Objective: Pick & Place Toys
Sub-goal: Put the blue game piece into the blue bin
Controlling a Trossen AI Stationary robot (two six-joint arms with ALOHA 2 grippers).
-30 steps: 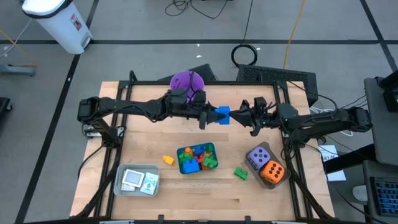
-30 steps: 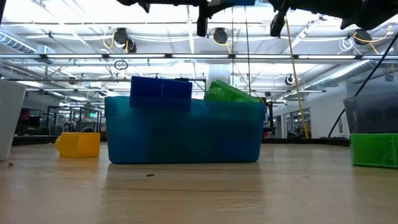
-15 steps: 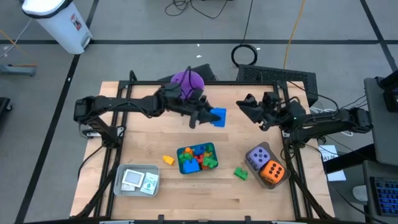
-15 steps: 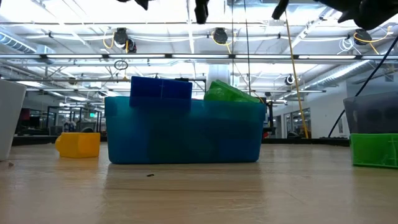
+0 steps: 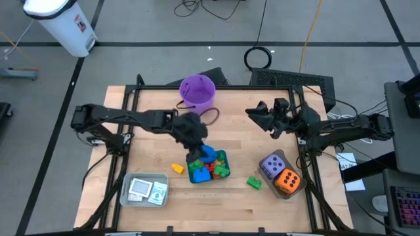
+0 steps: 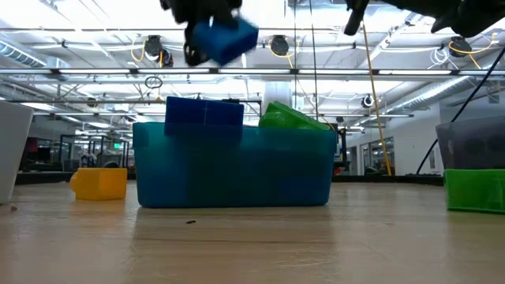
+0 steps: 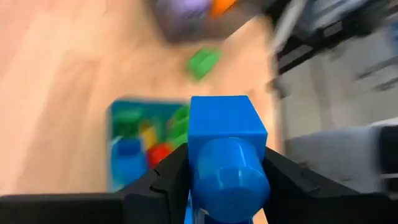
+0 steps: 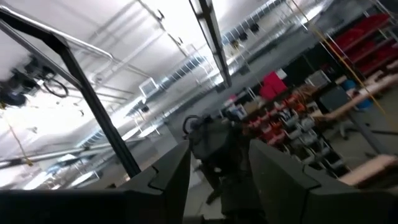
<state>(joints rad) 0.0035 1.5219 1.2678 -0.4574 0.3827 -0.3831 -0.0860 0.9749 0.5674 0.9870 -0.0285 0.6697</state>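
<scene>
1. The left end effector (image 5: 199,152) has swung from beside the purple bucket (image 5: 197,90) to just above the teal tray (image 5: 223,157), clamped on a blue brick (image 7: 224,149); release into the tray looks imminent.
2. The right end effector (image 5: 257,115) has let go of that brick and pulled back, jaws parted and empty.
3. Motion blur softens the tray's contents in the left wrist view.
</scene>
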